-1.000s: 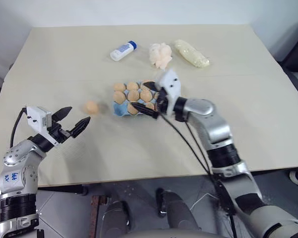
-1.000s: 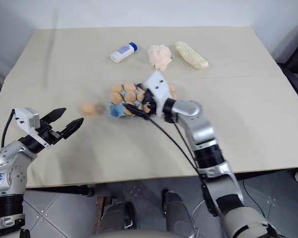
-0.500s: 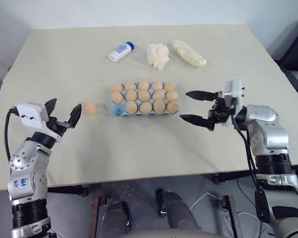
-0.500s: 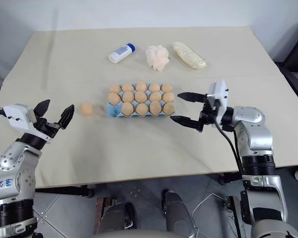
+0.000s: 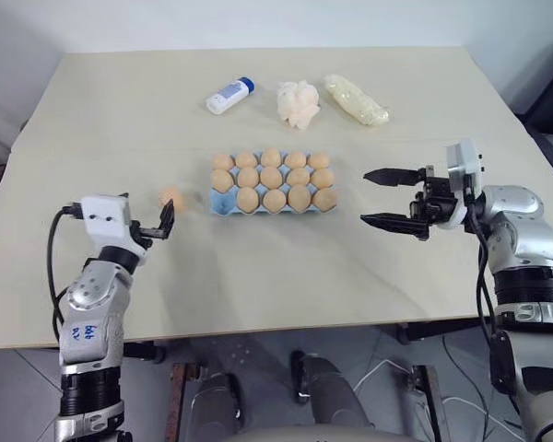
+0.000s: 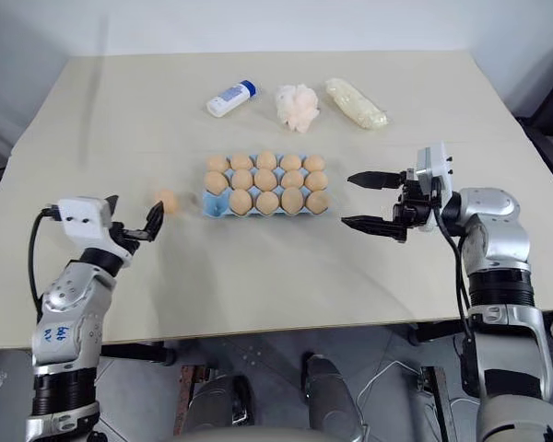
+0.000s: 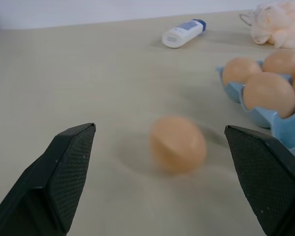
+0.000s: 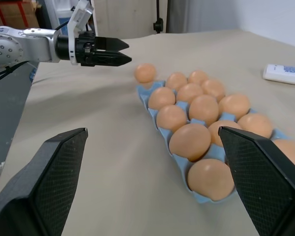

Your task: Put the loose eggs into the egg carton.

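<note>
The light blue egg carton (image 5: 222,206) lies mid-table, with tan eggs in almost all of its cups; its front-left corner cup looks bare. One loose egg (image 5: 170,196) rests on the table just left of the carton. My left gripper (image 7: 162,187) is open and level just short of this egg (image 7: 178,143), its fingers (image 7: 64,182) wide on either side of the line to the egg, touching nothing. My right gripper (image 5: 369,196) hangs open and empty to the right of the carton, pointing at it.
At the table's far side lie a white bottle with a blue cap (image 5: 229,95), a pale pink bath puff and a clear plastic roll (image 5: 357,98). The table's front edge runs close below both arms.
My right gripper has drawn back from over the carton to its right side, still open. My left gripper has swung to point straight at the loose egg and moved a little closer.
</note>
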`<move>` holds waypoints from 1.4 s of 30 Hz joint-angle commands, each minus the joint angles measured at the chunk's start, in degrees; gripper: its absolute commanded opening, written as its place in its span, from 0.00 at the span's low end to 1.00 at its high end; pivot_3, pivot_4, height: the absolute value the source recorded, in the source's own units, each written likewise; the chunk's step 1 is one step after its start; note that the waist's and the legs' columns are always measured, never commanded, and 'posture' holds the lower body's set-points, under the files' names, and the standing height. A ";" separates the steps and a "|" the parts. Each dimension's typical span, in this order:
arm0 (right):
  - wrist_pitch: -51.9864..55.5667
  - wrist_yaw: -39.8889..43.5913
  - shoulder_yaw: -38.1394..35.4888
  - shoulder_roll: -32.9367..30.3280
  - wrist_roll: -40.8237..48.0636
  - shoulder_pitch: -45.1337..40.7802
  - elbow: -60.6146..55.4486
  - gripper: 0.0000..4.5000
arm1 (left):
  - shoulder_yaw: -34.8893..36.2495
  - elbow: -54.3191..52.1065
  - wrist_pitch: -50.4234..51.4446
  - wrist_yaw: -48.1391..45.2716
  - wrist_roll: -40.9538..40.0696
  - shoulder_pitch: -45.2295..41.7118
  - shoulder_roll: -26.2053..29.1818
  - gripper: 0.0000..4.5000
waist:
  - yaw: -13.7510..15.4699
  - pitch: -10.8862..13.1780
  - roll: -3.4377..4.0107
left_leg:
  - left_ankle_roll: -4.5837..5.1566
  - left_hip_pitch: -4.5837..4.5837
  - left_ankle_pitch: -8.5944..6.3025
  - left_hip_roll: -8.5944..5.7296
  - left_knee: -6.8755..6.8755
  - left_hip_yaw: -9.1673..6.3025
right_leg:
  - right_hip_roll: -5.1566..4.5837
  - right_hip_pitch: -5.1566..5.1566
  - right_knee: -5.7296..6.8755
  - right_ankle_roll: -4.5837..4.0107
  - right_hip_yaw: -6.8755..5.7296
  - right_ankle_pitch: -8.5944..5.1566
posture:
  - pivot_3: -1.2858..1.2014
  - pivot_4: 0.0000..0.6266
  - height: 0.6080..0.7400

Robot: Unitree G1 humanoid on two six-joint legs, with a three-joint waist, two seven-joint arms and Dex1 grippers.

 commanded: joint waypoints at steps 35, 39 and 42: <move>3.76 -4.73 -2.47 -4.33 0.74 3.64 -8.90 1.00 | -5.56 23.53 -1.86 -14.10 1.44 -20.41 3.12 0.44 | 2.30 0.00 0.00 | -0.04 -0.03 0.00 0.00 0.14 0.00 | 0.01 -0.02 0.18 0.00 -0.08 0.00 | 0.52 0.24 1.00; 3.29 -5.47 -2.84 -4.17 0.85 4.09 -9.17 1.00 | -7.28 18.75 1.07 -21.05 -1.68 -23.09 3.83 0.44 | 2.34 0.00 0.00 | -0.04 -0.03 0.00 0.00 0.17 0.01 | 0.00 -0.02 0.21 0.00 -0.07 0.00 | 0.52 0.24 1.00; 3.12 -6.47 -3.05 -3.65 1.07 4.79 -9.97 1.00 | -10.10 18.83 3.62 -26.57 -2.60 -25.29 4.41 0.44 | 2.35 0.00 0.00 | -0.05 -0.03 0.00 -0.01 0.25 0.01 | 0.01 -0.01 0.26 0.00 -0.07 0.00 | 0.52 0.24 1.00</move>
